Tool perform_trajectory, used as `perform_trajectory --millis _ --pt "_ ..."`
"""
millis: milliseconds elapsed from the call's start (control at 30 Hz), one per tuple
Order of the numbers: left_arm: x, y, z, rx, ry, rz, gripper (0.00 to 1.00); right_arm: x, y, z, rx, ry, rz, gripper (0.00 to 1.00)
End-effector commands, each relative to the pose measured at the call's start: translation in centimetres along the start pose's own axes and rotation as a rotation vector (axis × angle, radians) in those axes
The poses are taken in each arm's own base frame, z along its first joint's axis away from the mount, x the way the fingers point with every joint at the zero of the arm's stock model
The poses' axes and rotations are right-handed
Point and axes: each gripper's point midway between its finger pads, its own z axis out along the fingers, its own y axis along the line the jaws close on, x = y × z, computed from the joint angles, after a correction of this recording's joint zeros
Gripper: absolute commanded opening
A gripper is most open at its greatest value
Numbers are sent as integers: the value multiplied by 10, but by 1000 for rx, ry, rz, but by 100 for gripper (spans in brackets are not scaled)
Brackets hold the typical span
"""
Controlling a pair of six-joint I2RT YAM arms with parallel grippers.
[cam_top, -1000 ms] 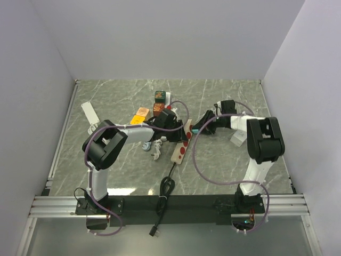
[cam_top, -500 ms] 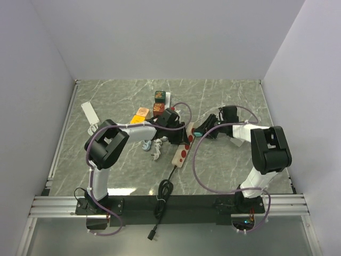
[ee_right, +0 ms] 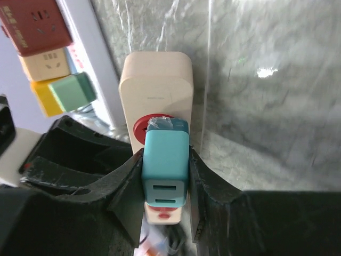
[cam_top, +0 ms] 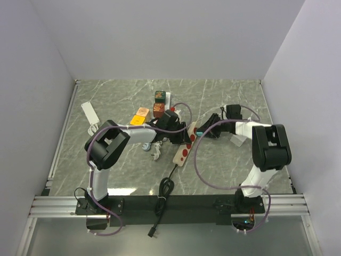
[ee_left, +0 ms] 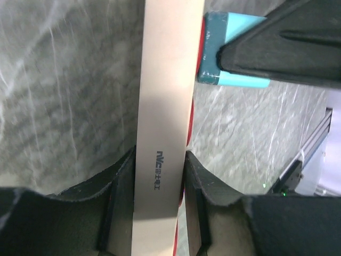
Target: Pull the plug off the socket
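Note:
A beige power strip (cam_top: 183, 151) with red sockets lies mid-table, turned on its edge. A teal plug (cam_top: 197, 132) sits in the red socket (ee_right: 145, 126) near its far end. My left gripper (cam_top: 177, 136) is shut on the strip's body (ee_left: 165, 101), one finger on each broad face. My right gripper (cam_top: 201, 131) is shut on the plug (ee_right: 165, 154), pads on both its sides. The plug (ee_left: 229, 50) still rests against the strip's socket face. The strip's far end (ee_right: 155, 80) shows beyond the plug.
Red, green and orange socket cubes (cam_top: 157, 108) sit just behind the left gripper, and show in the right wrist view (ee_right: 53, 80). A white tag (cam_top: 89, 112) lies at the left. The strip's black cable (cam_top: 166, 186) coils toward the near edge. A white object (cam_top: 237, 140) lies under the right arm.
My right arm has swung its wrist further back and right while the gripper stays at the plug. The strip has shifted slightly right. My left gripper keeps its hold.

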Motion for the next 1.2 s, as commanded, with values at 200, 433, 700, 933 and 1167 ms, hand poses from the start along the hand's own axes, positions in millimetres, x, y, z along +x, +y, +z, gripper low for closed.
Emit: perform_trajectory --millis 200,433,700,933,1167 --pt "18 76 -1 -332 105 -55 0 53 38 -27 -56 -134 -161 0" --pt "31 87 -8 -349 123 -63 0 3 54 -47 -79 -152 -177 0" --pt "44 93 -18 -359 123 -77 0 -41 54 -50 -137 -188 -104 0" --pt "29 85 -12 -349 103 -80 0 14 48 -23 -97 -180 -132 0" --pt "14 82 -6 -358 89 -72 0 65 44 -14 -92 -129 -146 0"
